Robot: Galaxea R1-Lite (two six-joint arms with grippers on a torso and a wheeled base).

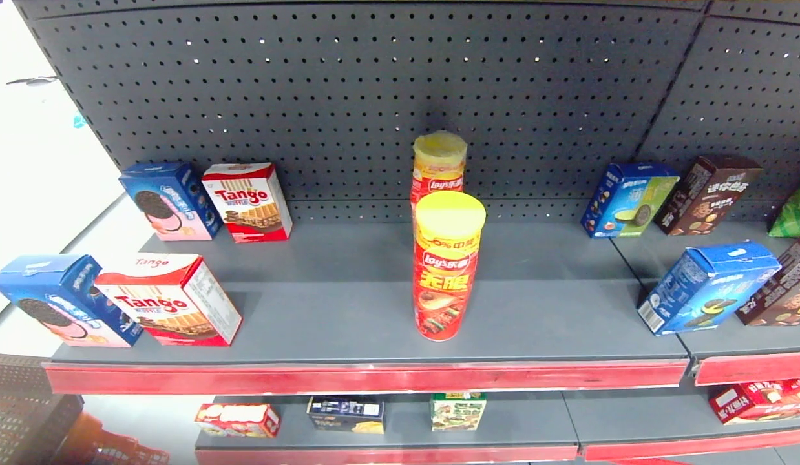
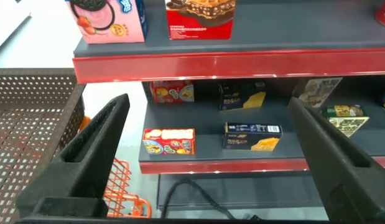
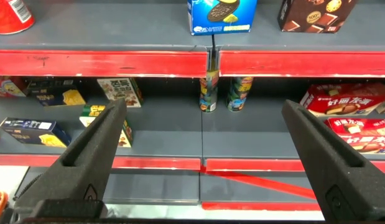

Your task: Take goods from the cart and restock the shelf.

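Right now both arms are empty, so the step in hand looks like fetching the next item from the cart.

The left gripper [image 2: 209, 106] has its fingers spread wide with nothing between them. It sits low, facing the red front edge of the shelf [image 1: 348, 310] and the lower tiers under it. The right gripper [image 3: 204, 107] is the same, fingers wide apart and holding nothing, low in front of the lower tiers.

The cart [image 2: 30, 118] is a brown mesh basket over an orange frame [image 2: 120, 190], just off the shelf's left end on the left arm's side. The mesh wall hides its contents, so I can't tell what is inside.

On the shelf two red chip cans stand upright in the middle. The front can [image 1: 446, 271] is near the front edge and the rear can [image 1: 439, 161] is at the back panel, in line behind it. A wafer box [image 1: 174, 300] and a cookie box [image 1: 57, 300] stand at the front left corner. A blue box [image 1: 707, 287] stands just past the right edge. There is bare shelf on both sides of the cans.

To do it well:
- Use the left arm, since it is nearest the cart.
- Come down over the basket rim, not through the mesh.
- Keep the fingers wide until they are around the item, then grip the body, not the lid.
- Place the item upright on bare shelf beside the cans, label out.
- Give the front can room. It is tall and narrow and likely tips on a light knock.
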